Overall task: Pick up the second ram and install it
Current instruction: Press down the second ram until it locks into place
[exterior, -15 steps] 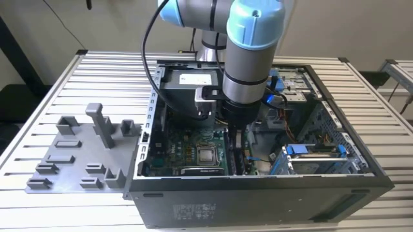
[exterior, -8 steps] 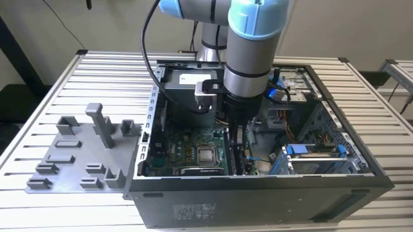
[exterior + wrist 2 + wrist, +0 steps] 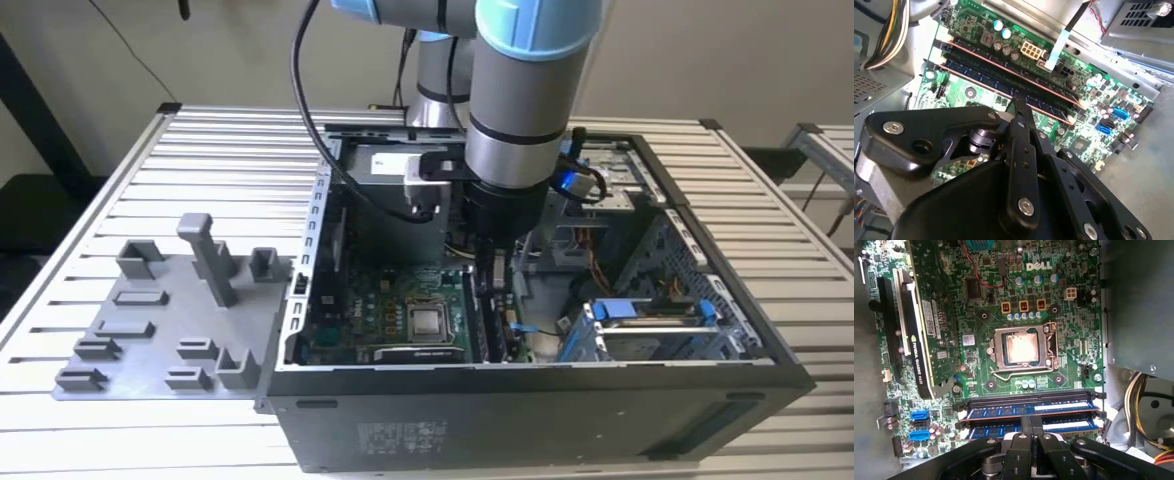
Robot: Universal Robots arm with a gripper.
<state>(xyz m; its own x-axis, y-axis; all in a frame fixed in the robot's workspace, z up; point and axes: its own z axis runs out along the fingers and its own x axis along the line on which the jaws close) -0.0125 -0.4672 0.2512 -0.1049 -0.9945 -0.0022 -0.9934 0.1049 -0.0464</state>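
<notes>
The second ram (image 3: 1069, 426) (image 3: 979, 77), a long dark blue-green stick, sits in the memory slot nearer my fingers on the green motherboard (image 3: 979, 320). Another stick (image 3: 1004, 407) (image 3: 1004, 62) stands in the slot beside it. My gripper (image 3: 1031, 421) (image 3: 1019, 102) is shut, its two black fingers pressed together side by side along the stick's length. Their tips rest on the middle of the second ram's top edge. In the exterior view the gripper (image 3: 491, 262) reaches down inside the open computer case (image 3: 534, 410).
A grey plastic tray (image 3: 147, 330) with blocks and posts lies on the slatted table at the exterior view's left of the case. Inside the case are the bare processor in its socket (image 3: 1021, 347), a graphics card (image 3: 924, 340), bundled cables (image 3: 1149, 415) and a drive cage (image 3: 654, 320).
</notes>
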